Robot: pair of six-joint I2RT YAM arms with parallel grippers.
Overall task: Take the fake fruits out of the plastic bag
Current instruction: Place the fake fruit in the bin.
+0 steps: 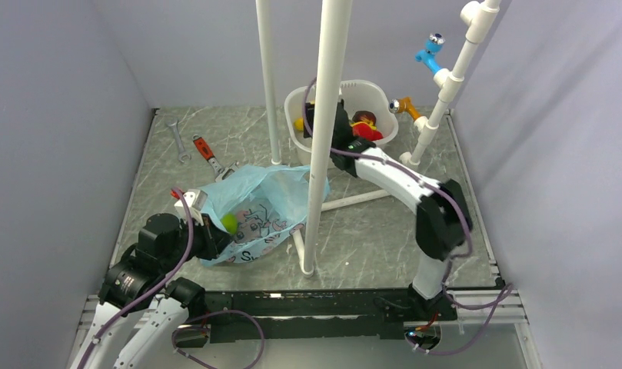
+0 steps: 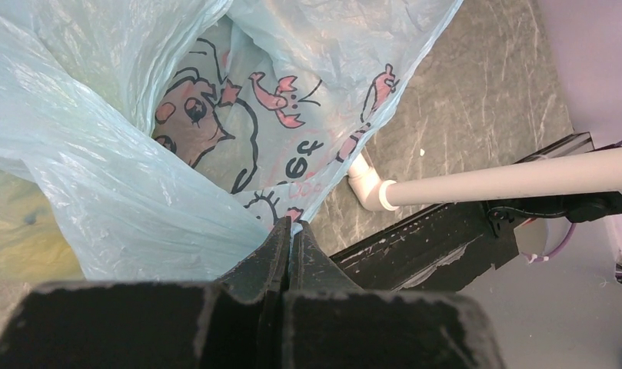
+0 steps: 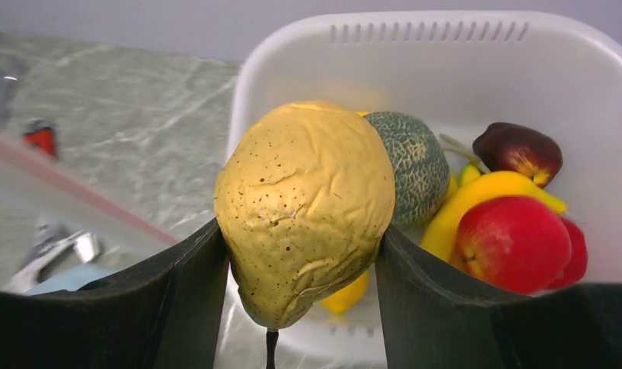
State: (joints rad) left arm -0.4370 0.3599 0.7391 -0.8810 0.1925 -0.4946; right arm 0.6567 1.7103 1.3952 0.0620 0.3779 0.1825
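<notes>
Right hand [image 3: 296, 234] grips 1 golden pear [image 3: 304, 192] over 1 tub [image 3: 446, 69], five-plus overlapping fruits [image 3: 511, 242] inside; left hand [image 2: 291, 231] pinches 1 bag [image 2: 123, 192], 1 green fruit [image 1: 229, 223] half hidden.

Pale blue plastic bag [image 2: 138, 192] with black-and-pink cartoon prints, gold brown-speckled pear [image 3: 304, 215], green netted melon [image 3: 417, 165], red apple [image 3: 511, 242], white tub [image 3: 446, 69].

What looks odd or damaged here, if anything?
The golden pear held in the right pincer by the white tub looks dented and wrinkled, unlike the smooth red apple inside it.
</notes>
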